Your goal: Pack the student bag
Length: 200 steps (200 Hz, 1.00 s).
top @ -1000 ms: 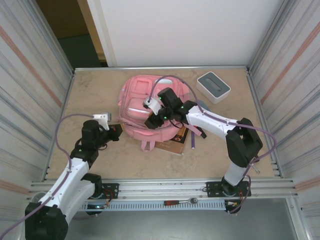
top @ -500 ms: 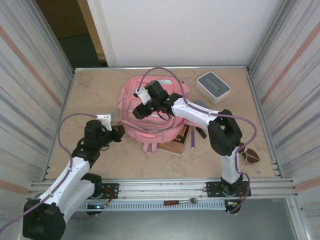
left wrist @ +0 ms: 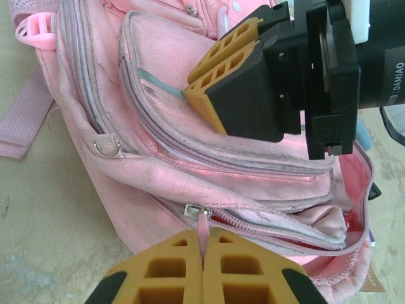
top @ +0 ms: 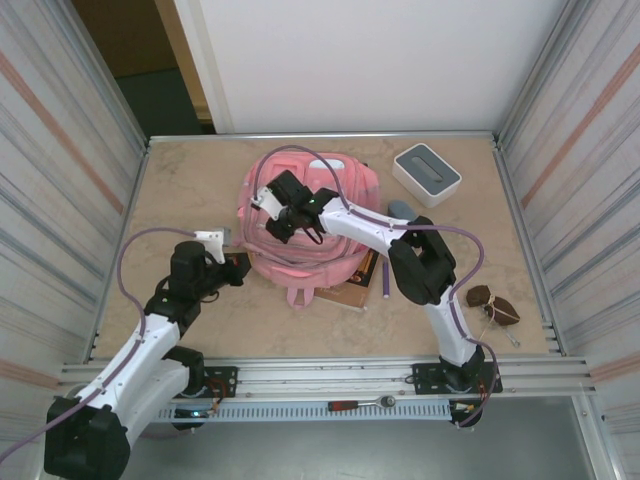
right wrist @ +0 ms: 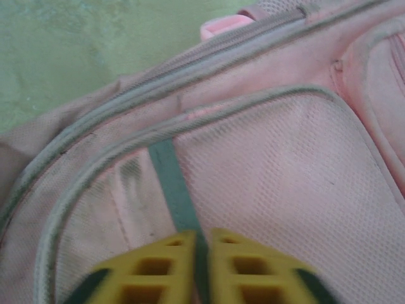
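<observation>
The large soft pink fabric student bag (top: 350,182) lies mid-table, toward the far edge. At its near-left edge the left gripper (left wrist: 204,246) is clenched on a pink zip pull (left wrist: 202,223) of the gaping main zip. The right gripper (right wrist: 201,244), over the front pocket, is empty, nearly closed just above a grey-green fabric strip (right wrist: 172,183). A white-and-grey box (top: 426,172) sits far right. Bare beige tabletop (top: 180,180) lies open on the left and along the near edge.

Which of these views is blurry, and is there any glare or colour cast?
Right wrist: soft throughout, mesh of the student bag blurred, the table tinted green. Left wrist: sharp on the bag's zips, no glare. Top external: evenly lit, clear.
</observation>
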{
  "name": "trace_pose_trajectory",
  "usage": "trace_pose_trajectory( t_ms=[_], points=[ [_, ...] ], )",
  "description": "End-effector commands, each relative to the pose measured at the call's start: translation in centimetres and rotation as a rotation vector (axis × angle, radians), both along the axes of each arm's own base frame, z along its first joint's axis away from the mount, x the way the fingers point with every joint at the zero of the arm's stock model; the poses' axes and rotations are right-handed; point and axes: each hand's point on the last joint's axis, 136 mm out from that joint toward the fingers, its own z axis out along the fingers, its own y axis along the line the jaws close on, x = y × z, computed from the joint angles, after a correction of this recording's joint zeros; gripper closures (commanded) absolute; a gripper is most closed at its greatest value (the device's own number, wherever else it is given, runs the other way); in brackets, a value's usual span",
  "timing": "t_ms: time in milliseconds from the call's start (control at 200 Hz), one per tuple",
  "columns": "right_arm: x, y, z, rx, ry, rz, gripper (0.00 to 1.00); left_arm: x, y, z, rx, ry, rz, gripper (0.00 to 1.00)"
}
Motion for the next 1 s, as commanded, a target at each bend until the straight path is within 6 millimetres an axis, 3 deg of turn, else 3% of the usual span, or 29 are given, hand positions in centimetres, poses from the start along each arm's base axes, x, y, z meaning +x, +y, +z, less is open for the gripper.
trace_pose_trajectory(
  t_ms=[0,170,255,301,391,521,807,997],
  points=[
    [1.5,-1.6,1.2,-0.006,-0.008,-0.031,1.00,0.4,-0.3,2.0,-0.021,-0.089,-0.009,1.00],
    [1.7,-2.5,6.0,0.126,-0.032,-0.056,1.00,0.3,0.2,1.6,0.000,-0.085,0.012,1.00],
    [0.5,-2.2,7.5,0.209,-0.009,-0.021,1.00,0.2,0.2,1.6,-0.001,-0.088,0.011,1.00],
    [-0.7,-1.7,7.6,0.231,0.015,0.018,0.85,0.2,0.1,1.5,-0.003,-0.084,0.010,1.00],
    [-2.3,-0.8,6.8,0.216,0.043,0.067,0.51,0.2,0.1,1.3,-0.005,-0.083,0.010,1.00],
    [-3.1,0.2,5.1,0.146,0.021,0.110,0.35,0.2,0.0,1.2,-0.005,-0.079,0.005,1.00],
    [-3.4,2.2,1.3,0.013,-0.003,0.163,0.30,0.1,0.0,1.0,-0.008,-0.077,0.004,1.00],
    [-2.0,1.9,-0.5,-0.077,-0.060,0.143,0.30,-0.1,0.0,1.0,-0.012,-0.073,0.001,1.00]
  ],
)
